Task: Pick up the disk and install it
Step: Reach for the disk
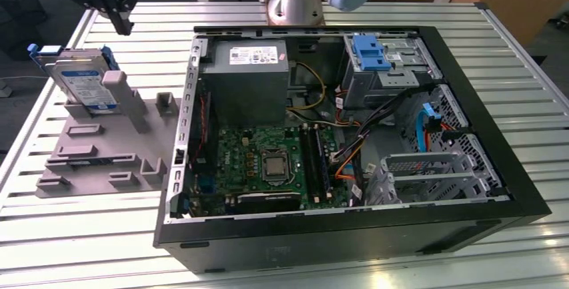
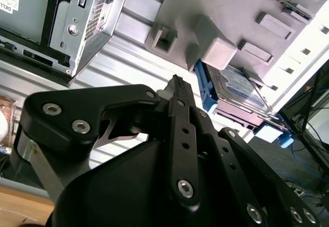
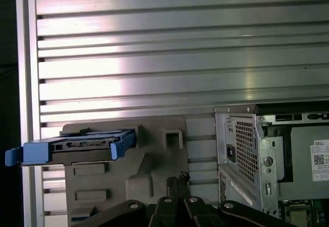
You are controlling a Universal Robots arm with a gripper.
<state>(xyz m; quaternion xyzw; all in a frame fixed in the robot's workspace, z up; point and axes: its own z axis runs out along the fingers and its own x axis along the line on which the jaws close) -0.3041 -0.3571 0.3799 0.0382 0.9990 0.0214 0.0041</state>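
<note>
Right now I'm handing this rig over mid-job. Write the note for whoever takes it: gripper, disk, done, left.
The gripper is shut and empty, up in the air near the disk, touching nothing.
The flat silver-metal disk, clipped in a blue plastic frame, stands on edge in the grey plastic fixture, at the exterior view's left of the open black computer case.
Done: nothing visible.
Left: disk not picked up, not installed.

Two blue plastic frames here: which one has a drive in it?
The disk standing on the grey holder, outside the computer case at the exterior view's left. The blue bracket inside the case holds none.
</note>
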